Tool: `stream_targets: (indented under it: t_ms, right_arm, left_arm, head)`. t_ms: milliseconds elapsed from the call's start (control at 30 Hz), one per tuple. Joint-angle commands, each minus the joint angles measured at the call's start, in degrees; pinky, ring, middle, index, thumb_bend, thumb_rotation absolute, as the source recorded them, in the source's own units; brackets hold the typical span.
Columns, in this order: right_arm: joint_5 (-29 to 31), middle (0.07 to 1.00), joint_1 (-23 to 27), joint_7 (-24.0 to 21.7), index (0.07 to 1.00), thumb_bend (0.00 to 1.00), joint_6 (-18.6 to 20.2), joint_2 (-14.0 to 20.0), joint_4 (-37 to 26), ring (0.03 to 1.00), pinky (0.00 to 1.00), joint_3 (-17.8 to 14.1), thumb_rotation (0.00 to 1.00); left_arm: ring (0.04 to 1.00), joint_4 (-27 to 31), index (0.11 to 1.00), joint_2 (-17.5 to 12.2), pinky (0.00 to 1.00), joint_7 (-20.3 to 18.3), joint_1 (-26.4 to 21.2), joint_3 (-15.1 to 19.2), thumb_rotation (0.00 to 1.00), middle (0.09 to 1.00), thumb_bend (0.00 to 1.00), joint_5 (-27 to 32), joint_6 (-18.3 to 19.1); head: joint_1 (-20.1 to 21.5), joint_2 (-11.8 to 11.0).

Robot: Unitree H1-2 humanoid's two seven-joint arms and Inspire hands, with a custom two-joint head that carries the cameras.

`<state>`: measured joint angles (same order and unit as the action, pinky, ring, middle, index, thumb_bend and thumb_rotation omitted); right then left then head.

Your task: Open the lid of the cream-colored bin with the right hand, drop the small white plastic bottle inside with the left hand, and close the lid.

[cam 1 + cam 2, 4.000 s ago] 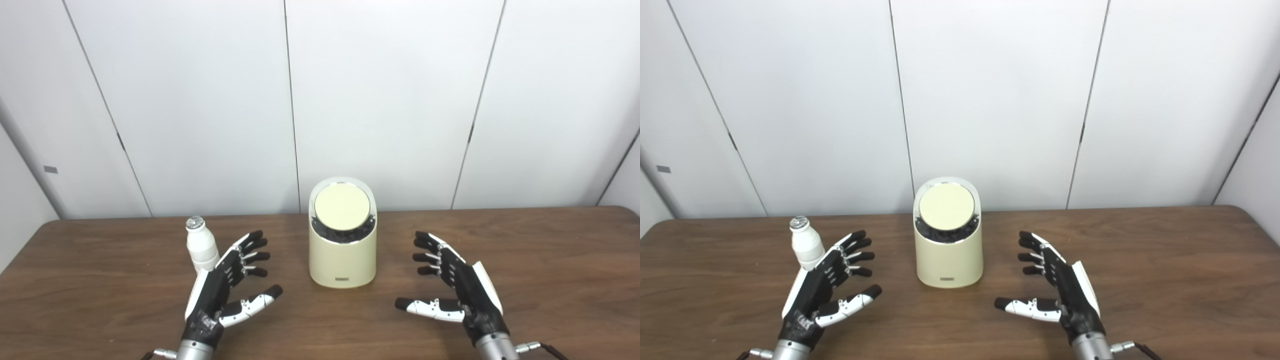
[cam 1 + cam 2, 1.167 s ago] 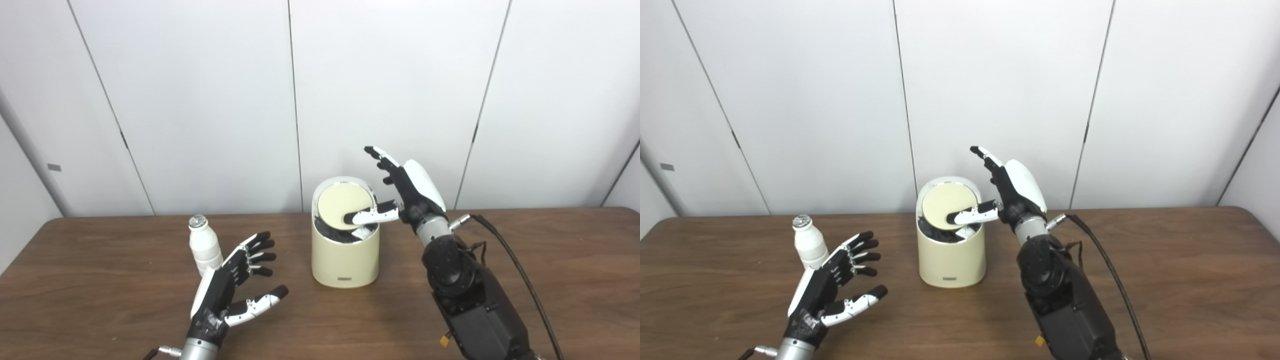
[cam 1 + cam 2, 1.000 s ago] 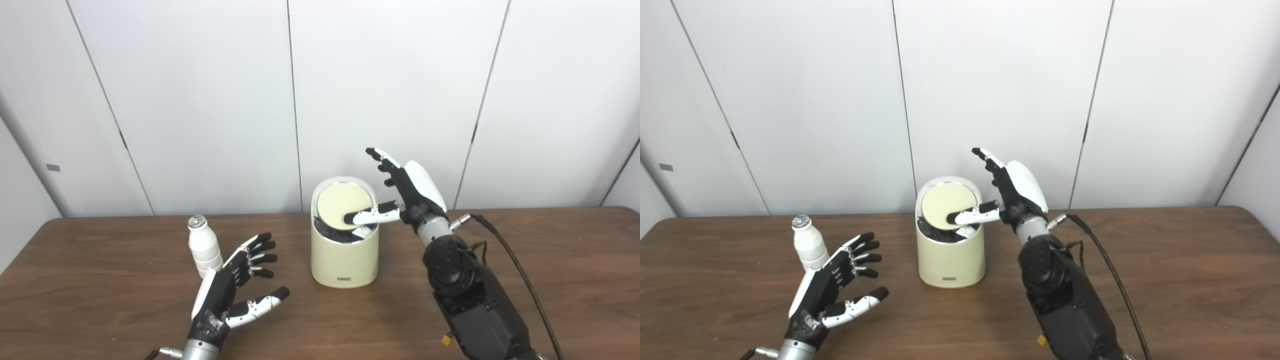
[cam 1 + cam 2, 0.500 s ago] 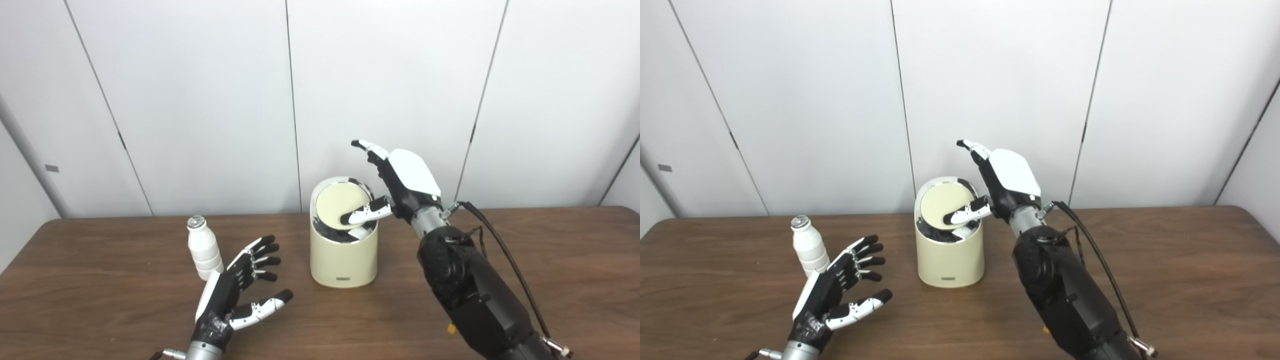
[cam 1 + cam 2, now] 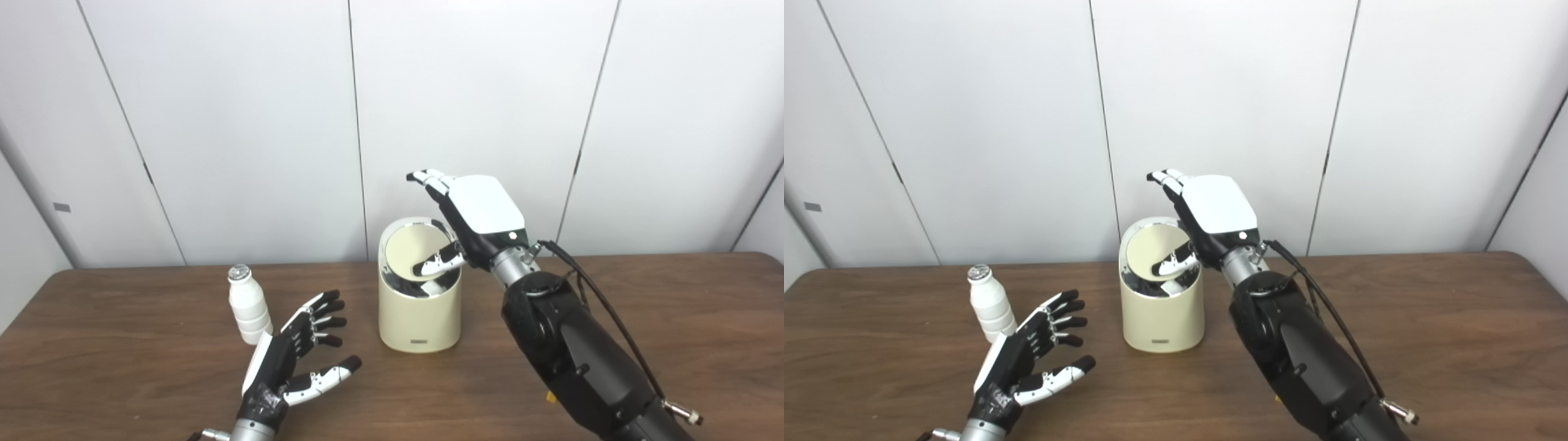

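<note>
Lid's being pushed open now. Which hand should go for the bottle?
Left. The left hand is open beside the upright bottle, while the right hand has its thumb on the bin's tilted lid.

The round lid (image 5: 411,252) of the cream-colored cylindrical plastic bin (image 5: 419,312) is seen tilted, pressed by the thumb of the right robot hand (image 5: 471,214), fingers spread above the rim. The small white plastic bottle (image 5: 248,304) is stood upright on the brown wooden worktop (image 5: 674,306), just beside the left robot hand (image 5: 294,355), which is held open, empty.
</note>
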<state>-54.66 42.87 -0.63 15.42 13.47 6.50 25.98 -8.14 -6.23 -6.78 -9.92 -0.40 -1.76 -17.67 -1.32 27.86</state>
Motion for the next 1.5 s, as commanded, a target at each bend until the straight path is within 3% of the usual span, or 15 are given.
stream_targets:
  t_ms: [0,267,400,500,633,767,867,1233,1367,1467]
  right_arm:
    - [-2.2,0.87,0.2,-0.6,0.849,0.99,-0.2,1.2,1.8,0.809,0.71,0.3,0.17]
    - [1.4,0.864,-1.4,2.5,0.842,0.95,-2.3,0.4,0.6,0.809,0.73,-3.4,0.19]
    - [7.9,0.873,-2.9,2.3,0.846,0.9,-2.4,-1.4,-2.2,0.815,0.7,-8.2,0.26]
    - [12.4,0.884,-4.1,0.5,0.856,0.86,0.7,-3.1,-5.8,0.836,0.68,-12.3,0.3]
    - [19.7,0.878,-7.0,-0.6,0.861,0.84,3.8,-5.9,-10.3,0.8,0.64,-17.9,0.24]
    - [25.0,0.865,-11.1,0.2,0.864,0.84,2.3,-7.2,-12.8,0.793,0.61,-21.0,0.24]
    - [28.9,0.848,-14.6,1.6,0.852,0.83,-0.5,-7.7,-13.2,0.781,0.6,-23.2,0.22]
    - [36.3,0.847,-27.5,6.9,0.835,0.81,-18.5,-5.5,-10.1,0.767,0.66,-25.9,0.16]
    - [38.3,0.843,-30.0,8.2,0.825,0.82,-24.1,-5.9,-7.2,0.775,0.69,-26.9,0.21]
    - [38.9,0.84,-30.7,8.7,0.826,0.82,-25.7,-6.3,-5.6,0.774,0.68,-27.2,0.24]
  left_arm:
    - [0.767,1.5,0.873,0.0,0.65,0.5,-0.8,0.1,0.1,0.834,0.66,0.5,-0.5]
    - [0.764,1.0,0.877,-0.1,0.64,0.2,-0.9,0.1,0.09,0.835,0.66,0.8,-0.8]
    - [0.768,1.1,0.876,-0.1,0.64,0.2,-0.9,0.0,0.09,0.835,0.66,0.6,-0.7]
    - [0.766,0.9,0.876,-0.2,0.64,0.2,-0.9,0.0,0.1,0.835,0.66,0.5,-0.8]
    - [0.768,0.9,0.878,-0.3,0.65,-0.1,-0.9,0.1,0.1,0.837,0.66,1.0,-0.8]
    - [0.77,0.7,0.879,-0.4,0.65,0.0,-0.9,0.2,0.09,0.839,0.65,1.0,-1.0]
    - [0.768,1.1,0.878,-0.4,0.65,0.2,-0.8,0.3,0.09,0.835,0.65,0.6,-0.7]
    - [0.759,2.3,0.872,-0.6,0.64,0.3,-0.5,0.6,0.1,0.831,0.66,0.7,-0.3]
    - [0.748,2.0,0.864,-0.7,0.62,0.5,-0.4,1.2,0.1,0.822,0.66,1.0,-1.4]
    - [0.724,1.9,0.847,-0.5,0.61,0.3,-0.3,1.6,0.06,0.799,0.65,2.1,-2.3]
  head:
    - [0.0,0.0]
    - [0.1,0.0]
    - [0.1,0.0]
    - [0.3,0.2]
    - [0.3,0.2]
    - [0.5,0.4]
    - [0.5,0.5]
    - [0.2,0.5]
    - [0.4,0.3]
    - [-1.2,-0.5]
